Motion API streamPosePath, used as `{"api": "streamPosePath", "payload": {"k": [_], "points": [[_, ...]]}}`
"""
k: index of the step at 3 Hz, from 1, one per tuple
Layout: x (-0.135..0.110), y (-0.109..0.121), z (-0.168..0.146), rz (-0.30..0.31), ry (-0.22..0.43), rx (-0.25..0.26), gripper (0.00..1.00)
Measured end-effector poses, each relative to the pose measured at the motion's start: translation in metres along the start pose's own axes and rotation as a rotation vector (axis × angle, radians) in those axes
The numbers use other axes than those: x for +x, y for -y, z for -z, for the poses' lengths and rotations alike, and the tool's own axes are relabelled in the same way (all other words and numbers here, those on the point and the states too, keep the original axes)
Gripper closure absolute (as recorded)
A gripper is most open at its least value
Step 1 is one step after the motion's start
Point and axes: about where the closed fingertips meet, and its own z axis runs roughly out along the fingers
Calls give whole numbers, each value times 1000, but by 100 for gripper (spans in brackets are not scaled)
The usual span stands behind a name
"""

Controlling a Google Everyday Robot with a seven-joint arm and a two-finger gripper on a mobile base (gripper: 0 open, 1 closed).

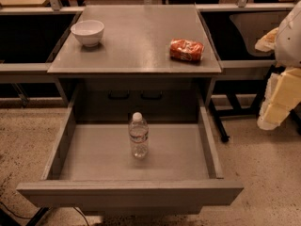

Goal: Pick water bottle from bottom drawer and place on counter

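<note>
The gripper [277, 102] hangs at the right edge of the scene, a pale, blocky end of the arm, off the right side of the cabinet, beyond the counter's near right corner and over the speckled floor [263, 173]. How far open it is cannot be told from this angle; it touches none of the things on or in the cabinet. Well to its left, the bottom drawer [127, 192] is pulled out toward the near side, with its grey inside bare to view. The water bottle [138, 135] stands upright about the middle of the drawer's floor, white cap up, apart from every wall. Behind it, under the counter's edge, are two dark-handled drawer fronts [134, 95]. On the counter [136, 41] above, an orange-red packet [186, 50] lies near the right edge and a white bowl [88, 32] sits toward the far left corner, the two well apart.
</note>
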Motion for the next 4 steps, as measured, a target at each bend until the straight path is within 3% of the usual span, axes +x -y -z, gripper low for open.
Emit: {"api": "streamPosePath", "payload": {"k": [2, 3, 4], "points": [[-6, -1, 3, 12, 13, 12, 0], [-20, -4, 0, 37, 61, 15, 0], [-45, -3, -15, 71, 148, -17, 0]]}}
